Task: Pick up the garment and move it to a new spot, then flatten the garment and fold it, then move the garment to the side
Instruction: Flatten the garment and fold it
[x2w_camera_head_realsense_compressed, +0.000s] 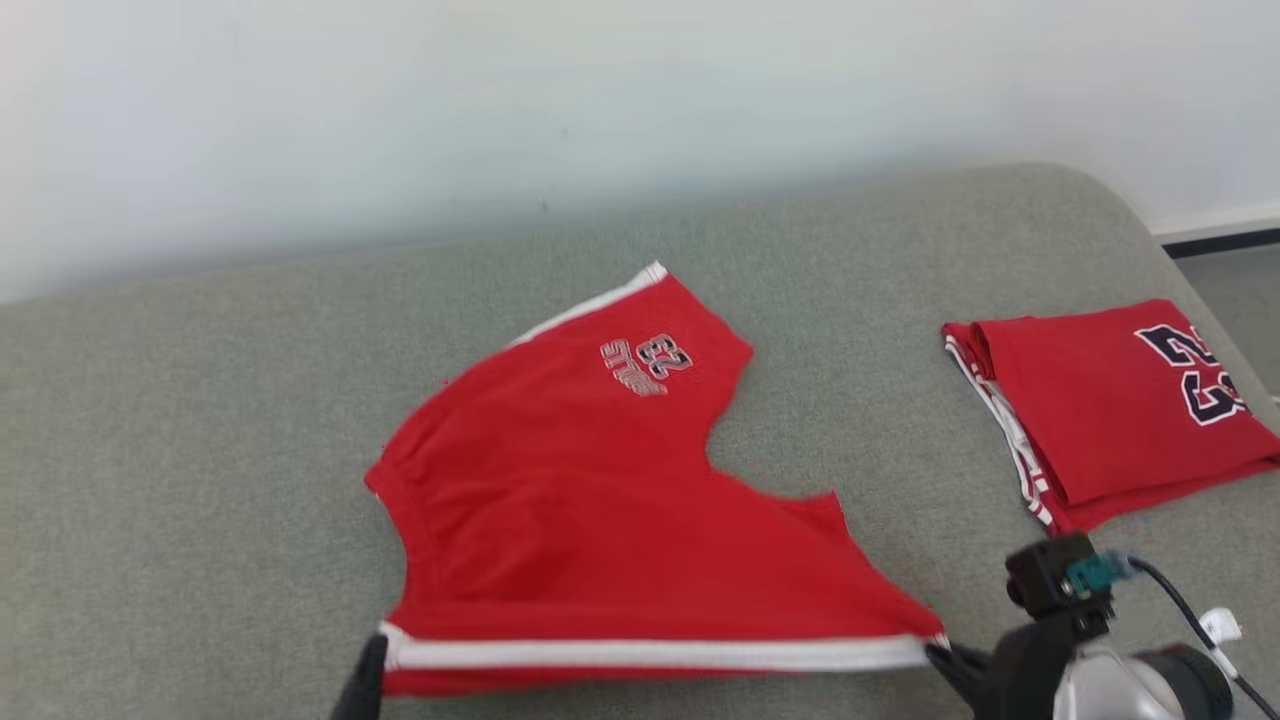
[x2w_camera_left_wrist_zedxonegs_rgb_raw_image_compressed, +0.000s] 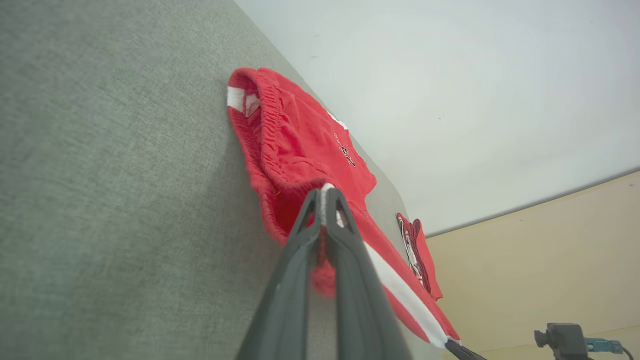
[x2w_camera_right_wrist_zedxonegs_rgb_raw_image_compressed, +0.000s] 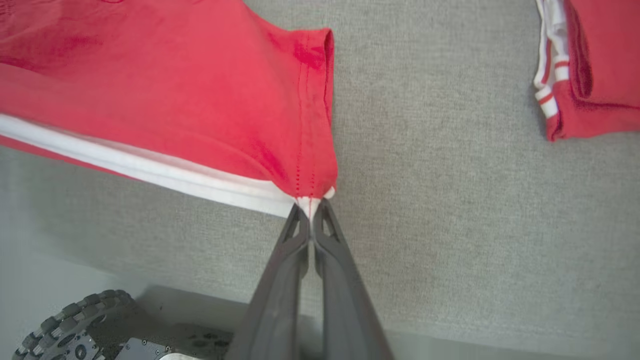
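Observation:
The garment (x2w_camera_head_realsense_compressed: 600, 500) is a pair of red shorts with a white side stripe and a "23" print, spread on the grey cushion. Its near striped edge is stretched taut between my two grippers. My left gripper (x2w_camera_head_realsense_compressed: 375, 655) is shut on the waistband corner (x2w_camera_left_wrist_zedxonegs_rgb_raw_image_compressed: 325, 192) at the lower left. My right gripper (x2w_camera_head_realsense_compressed: 945, 655) is shut on the leg-hem corner (x2w_camera_right_wrist_zedxonegs_rgb_raw_image_compressed: 312, 200) at the lower right. The near edge looks slightly lifted off the cushion.
A folded red jersey (x2w_camera_head_realsense_compressed: 1110, 400) with a dark "23" lies at the right end of the cushion (x2w_camera_head_realsense_compressed: 200, 450). A white wall rises behind. The cushion's front edge and my wheeled base (x2w_camera_right_wrist_zedxonegs_rgb_raw_image_compressed: 75, 325) sit just below the right gripper.

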